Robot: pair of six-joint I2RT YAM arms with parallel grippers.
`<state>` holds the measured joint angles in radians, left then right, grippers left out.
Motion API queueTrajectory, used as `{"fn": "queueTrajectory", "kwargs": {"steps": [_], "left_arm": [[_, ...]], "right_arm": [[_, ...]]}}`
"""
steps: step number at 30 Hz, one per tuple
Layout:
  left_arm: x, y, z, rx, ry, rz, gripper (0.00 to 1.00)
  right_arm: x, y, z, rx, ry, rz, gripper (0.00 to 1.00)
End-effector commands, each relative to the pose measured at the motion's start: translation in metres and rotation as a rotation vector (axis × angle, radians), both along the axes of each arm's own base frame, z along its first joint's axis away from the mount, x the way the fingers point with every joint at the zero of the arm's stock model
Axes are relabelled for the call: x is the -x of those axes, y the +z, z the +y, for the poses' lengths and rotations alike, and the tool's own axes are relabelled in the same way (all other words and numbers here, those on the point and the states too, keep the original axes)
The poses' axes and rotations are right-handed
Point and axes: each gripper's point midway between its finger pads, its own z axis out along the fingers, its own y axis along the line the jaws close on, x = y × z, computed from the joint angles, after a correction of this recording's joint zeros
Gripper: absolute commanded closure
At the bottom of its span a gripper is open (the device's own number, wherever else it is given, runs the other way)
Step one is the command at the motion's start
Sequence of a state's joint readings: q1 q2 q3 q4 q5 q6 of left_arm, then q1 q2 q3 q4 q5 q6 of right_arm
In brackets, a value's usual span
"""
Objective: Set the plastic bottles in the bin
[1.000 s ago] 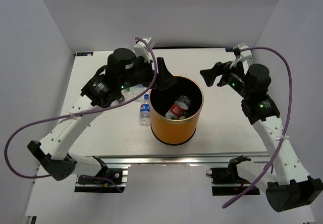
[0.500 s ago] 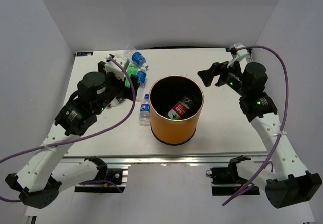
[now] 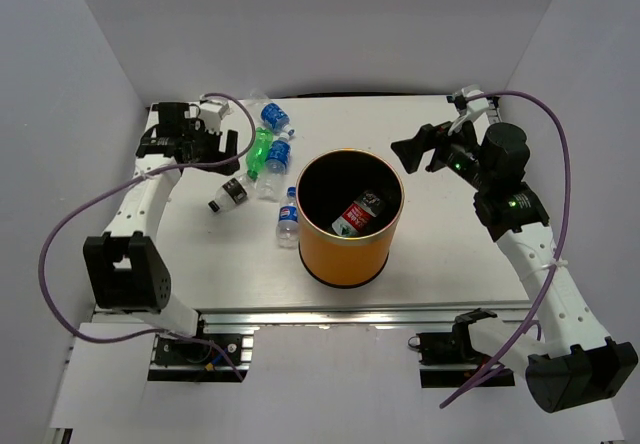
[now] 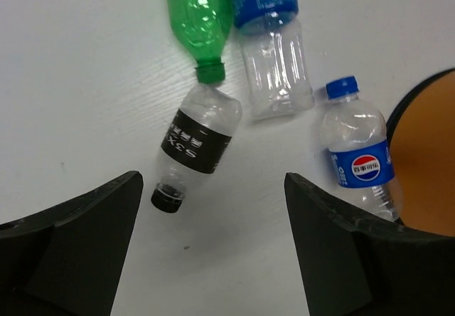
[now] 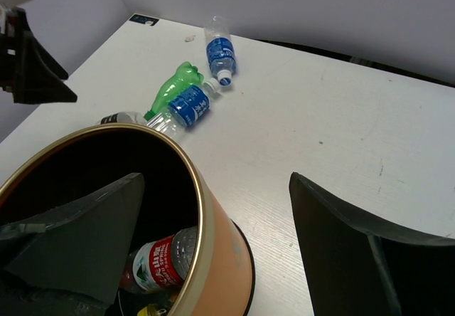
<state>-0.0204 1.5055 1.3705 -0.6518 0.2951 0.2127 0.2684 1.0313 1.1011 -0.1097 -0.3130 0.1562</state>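
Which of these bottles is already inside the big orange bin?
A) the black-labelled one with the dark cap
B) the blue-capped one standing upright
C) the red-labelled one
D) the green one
C: the red-labelled bottle lies at the bottom of the bin, while the green bottle and the black-labelled bottle lie outside it on the table.

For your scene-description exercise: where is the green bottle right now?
Top view: the green bottle lies left of the bin, beside a blue-labelled bottle, its cap toward the black-labelled bottle.
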Motion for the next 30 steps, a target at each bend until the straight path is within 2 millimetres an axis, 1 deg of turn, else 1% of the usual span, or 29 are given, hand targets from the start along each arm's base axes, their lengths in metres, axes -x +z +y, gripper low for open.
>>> {"fn": "queueTrajectory", "kwargs": {"steps": [1, 2, 3, 4, 5, 6, 7, 8, 10, 11, 13, 14, 16, 17, 18, 20, 21, 22, 24, 25, 27, 28, 29, 30], "left_arm": [[0.004, 0.008, -0.021, 0.054, -0.187, -0.008, 0.08], [0.000, -0.010, -0.022, 0.075, -0.200, 0.038, 0.08], [-0.003, -0.020, -0.009, 0.092, -0.165, 0.063, 0.07], [-0.006, -0.028, -0.007, 0.101, -0.163, 0.079, 0.07], [-0.008, -0.042, -0.006, 0.141, -0.172, 0.117, 0.07], [-0.007, -0.049, -0.007, 0.159, -0.176, 0.142, 0.02], [-0.008, -0.062, -0.010, 0.181, -0.188, 0.179, 0.02], [-0.008, -0.068, -0.011, 0.193, -0.195, 0.197, 0.02], [-0.006, -0.082, -0.013, 0.202, -0.204, 0.233, 0.02], [-0.003, -0.097, -0.013, 0.210, -0.194, 0.272, 0.02], [0.003, -0.110, -0.016, 0.226, -0.203, 0.299, 0.02], [0.007, -0.123, -0.017, 0.237, -0.201, 0.321, 0.02], [0.007, -0.133, -0.017, 0.248, -0.186, 0.345, 0.02], [0.009, -0.143, -0.019, 0.263, -0.188, 0.382, 0.02], [0.004, -0.140, -0.020, 0.270, -0.195, 0.379, 0.02], [0.001, -0.146, -0.020, 0.281, -0.178, 0.409, 0.03], [-0.001, -0.157, -0.017, 0.278, -0.156, 0.441, 0.03], [-0.006, -0.157, -0.017, 0.285, -0.135, 0.452, 0.03], [-0.008, -0.159, -0.021, 0.310, -0.127, 0.479, 0.04], [-0.008, -0.159, -0.024, 0.321, -0.130, 0.487, 0.07], [-0.007, -0.151, -0.026, 0.340, -0.112, 0.502, 0.23], [-0.011, -0.143, -0.024, 0.334, -0.102, 0.487, 0.33], [-0.011, -0.135, -0.024, 0.343, -0.065, 0.497, 0.42], [-0.014, -0.123, -0.023, 0.343, -0.056, 0.474, 0.60]], "right_arm": [[-0.001, 0.013, -0.004, 0.010, -0.010, -0.046, 0.11], [-0.002, 0.011, -0.003, 0.013, -0.010, -0.040, 0.11], [-0.002, 0.010, -0.004, 0.017, -0.013, -0.041, 0.11], [-0.002, 0.010, -0.004, 0.020, -0.013, -0.041, 0.11], [-0.003, 0.009, -0.004, 0.026, -0.012, -0.042, 0.11], [-0.003, 0.008, -0.004, 0.029, -0.013, -0.043, 0.11], [-0.005, 0.008, -0.005, 0.033, -0.016, -0.040, 0.10], [-0.005, 0.009, -0.005, 0.038, -0.015, -0.042, 0.11], [-0.007, 0.009, -0.006, 0.042, -0.023, -0.042, 0.11], [-0.007, 0.008, -0.006, 0.045, -0.024, -0.039, 0.11], [-0.009, 0.008, -0.006, 0.046, -0.027, -0.035, 0.11], [-0.009, 0.007, -0.008, 0.053, -0.034, -0.031, 0.11], [-0.010, 0.005, -0.009, 0.058, -0.041, -0.030, 0.11], [-0.011, 0.004, -0.011, 0.063, -0.051, -0.030, 0.11], [-0.010, 0.005, -0.011, 0.064, -0.054, -0.036, 0.11], [-0.010, 0.003, -0.012, 0.065, -0.059, -0.035, 0.11], [-0.010, 0.002, -0.012, 0.066, -0.055, -0.030, 0.11], [-0.009, 0.002, -0.012, 0.064, -0.054, -0.027, 0.11], [-0.007, 0.002, -0.013, 0.065, -0.059, -0.031, 0.11], [-0.006, 0.004, -0.015, 0.065, -0.068, -0.039, 0.11], [-0.003, 0.008, -0.018, 0.065, -0.082, -0.058, 0.11], [-0.003, 0.009, -0.020, 0.065, -0.091, -0.066, 0.11], [-0.002, 0.010, -0.020, 0.064, -0.091, -0.070, 0.11], [0.000, 0.012, -0.021, 0.064, -0.093, -0.077, 0.10]]}}
